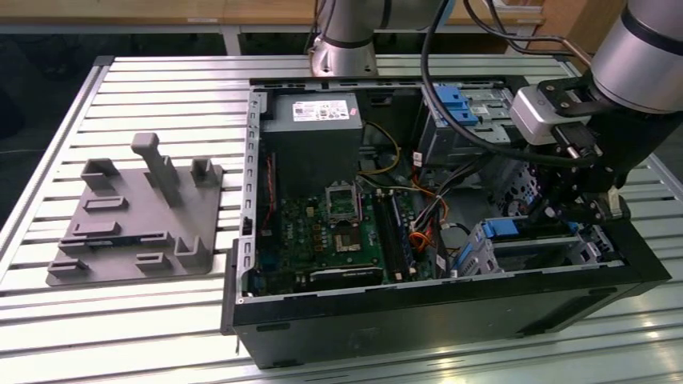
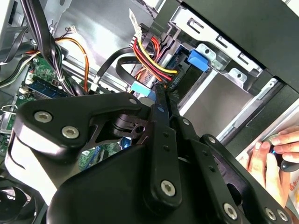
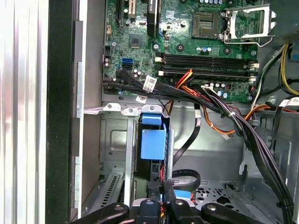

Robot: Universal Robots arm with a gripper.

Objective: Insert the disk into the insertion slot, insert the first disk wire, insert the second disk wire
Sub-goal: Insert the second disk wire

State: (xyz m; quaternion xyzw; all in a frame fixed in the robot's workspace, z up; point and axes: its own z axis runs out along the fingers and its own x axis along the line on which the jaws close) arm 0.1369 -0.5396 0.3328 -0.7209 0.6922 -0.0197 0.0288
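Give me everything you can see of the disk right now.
The disk, in its bright blue plastic caddy, sits inside the grey metal insertion slot at the case's corner toward the exterior view's right. Mostly its blue edge and tab show in the first wrist view, framed by the cage's metal walls. The gripper is just above it. Whether any wire is plugged into it can't be told.

likely robotics lab | slatted aluminium bench | open computer case | grey fixture plate
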